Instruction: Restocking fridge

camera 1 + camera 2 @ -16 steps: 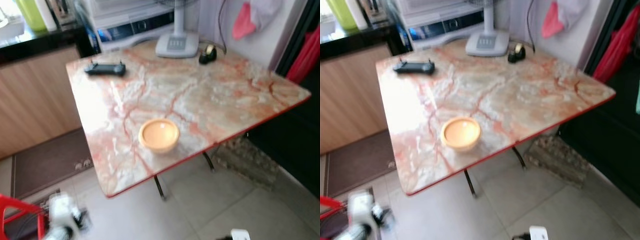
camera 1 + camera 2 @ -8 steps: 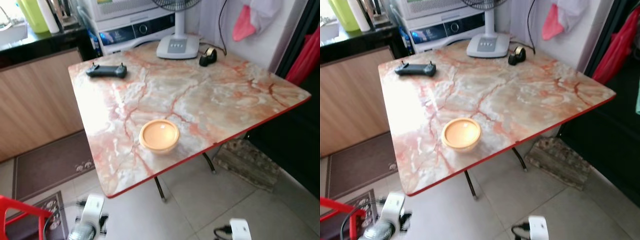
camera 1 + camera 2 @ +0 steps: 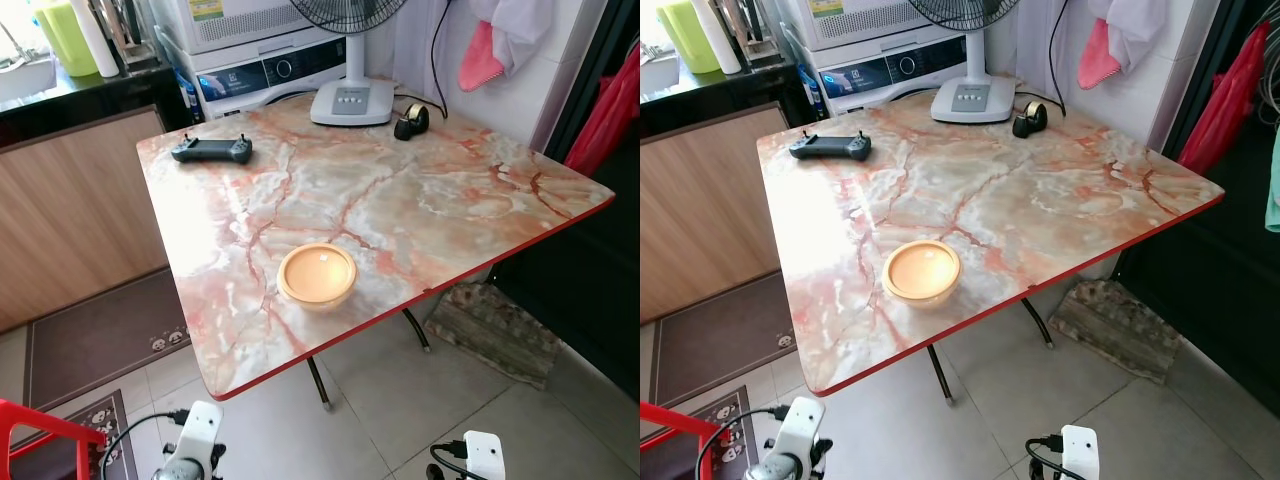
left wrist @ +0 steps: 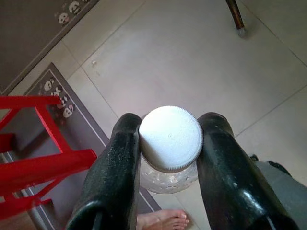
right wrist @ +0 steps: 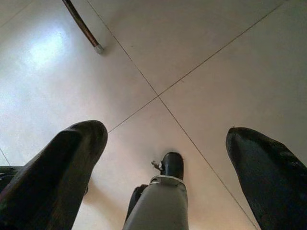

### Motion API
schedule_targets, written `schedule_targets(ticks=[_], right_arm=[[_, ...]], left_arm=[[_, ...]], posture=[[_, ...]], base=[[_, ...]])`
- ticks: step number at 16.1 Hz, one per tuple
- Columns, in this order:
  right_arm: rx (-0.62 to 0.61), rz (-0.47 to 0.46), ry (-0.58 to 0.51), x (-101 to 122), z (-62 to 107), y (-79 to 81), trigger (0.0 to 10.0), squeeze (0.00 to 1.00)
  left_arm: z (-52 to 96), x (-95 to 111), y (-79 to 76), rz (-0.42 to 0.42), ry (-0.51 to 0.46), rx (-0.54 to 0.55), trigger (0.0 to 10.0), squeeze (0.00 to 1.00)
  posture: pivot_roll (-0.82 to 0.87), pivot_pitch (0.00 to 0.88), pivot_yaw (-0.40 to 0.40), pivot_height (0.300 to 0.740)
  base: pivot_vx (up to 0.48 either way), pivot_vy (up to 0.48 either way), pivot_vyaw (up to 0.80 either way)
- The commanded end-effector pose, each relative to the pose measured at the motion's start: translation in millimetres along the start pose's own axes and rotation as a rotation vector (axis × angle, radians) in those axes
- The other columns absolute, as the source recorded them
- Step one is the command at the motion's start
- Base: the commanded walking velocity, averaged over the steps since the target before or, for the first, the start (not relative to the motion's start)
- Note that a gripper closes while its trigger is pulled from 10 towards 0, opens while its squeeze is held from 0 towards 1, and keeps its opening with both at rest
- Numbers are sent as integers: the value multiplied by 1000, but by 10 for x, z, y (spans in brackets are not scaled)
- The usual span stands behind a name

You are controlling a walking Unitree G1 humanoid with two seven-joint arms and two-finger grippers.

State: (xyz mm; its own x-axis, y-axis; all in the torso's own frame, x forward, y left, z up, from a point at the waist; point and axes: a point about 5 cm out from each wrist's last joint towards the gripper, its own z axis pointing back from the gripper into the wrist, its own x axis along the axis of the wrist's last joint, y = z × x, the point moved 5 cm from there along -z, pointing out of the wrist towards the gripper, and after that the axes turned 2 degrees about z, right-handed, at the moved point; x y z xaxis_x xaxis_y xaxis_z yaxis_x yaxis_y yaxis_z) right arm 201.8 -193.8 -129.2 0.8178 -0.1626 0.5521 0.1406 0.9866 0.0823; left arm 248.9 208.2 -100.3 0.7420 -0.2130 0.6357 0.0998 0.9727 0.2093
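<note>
left eye view: a marble-patterned table [image 3: 440,200] with a red edge stands ahead on a tiled floor [image 3: 480,400]. an orange bowl [image 3: 316,275] sits near the table's near edge, well apart from a black controller [image 3: 211,149] at the far left corner. at the far side a white fan base [image 3: 347,102] stands just beside a black tape dispenser [image 3: 410,122]. behind the table is a white appliance [image 3: 270,70]; to the left, a wooden cabinet [image 3: 70,220] under a dark counter. a red chair [image 3: 40,430] shows at the near left, and dark mats [image 3: 100,340] lie on the floor by the cabinet. both arms hang low at the near edge.

right eye view: the same scene; a pink cloth [image 3: 1096,55] hangs on the far wall, and red fabric [image 3: 1230,90] hangs at the right.

left wrist view: the left gripper [image 4: 169,143] is clamped on a clear jar [image 4: 170,160] with a white ribbed lid [image 4: 171,136], one black finger pressed to each side of the lid. the jar is held low over the floor, near the red chair and a patterned mat. a person's bare toes [image 4: 160,221] show below it.

right wrist view: the right gripper [image 5: 168,167] has its fingers [image 5: 62,167] spread wide, holding nothing, over the tiled floor. a table leg's foot [image 5: 97,48] rests on the tiles, and the robot's own leg [image 5: 156,201] is below.
</note>
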Motion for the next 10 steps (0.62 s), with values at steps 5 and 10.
schedule_targets(ticks=[5, 10], right_arm=[[-12, -34, 21, -75, 4, 16, 10000, 0], [-15, -40, 22, -84, 6, 13, 10000, 0]], left_arm=[[21, -129, -25, -8, 31, 3, 10000, 0], [20, -124, -25, -3, 30, 7, 10000, 0]], posture=[[-8, 0, 88, 740], [-11, 0, 88, 740]], base=[[0, 0, 0], [0, 0, 0]])
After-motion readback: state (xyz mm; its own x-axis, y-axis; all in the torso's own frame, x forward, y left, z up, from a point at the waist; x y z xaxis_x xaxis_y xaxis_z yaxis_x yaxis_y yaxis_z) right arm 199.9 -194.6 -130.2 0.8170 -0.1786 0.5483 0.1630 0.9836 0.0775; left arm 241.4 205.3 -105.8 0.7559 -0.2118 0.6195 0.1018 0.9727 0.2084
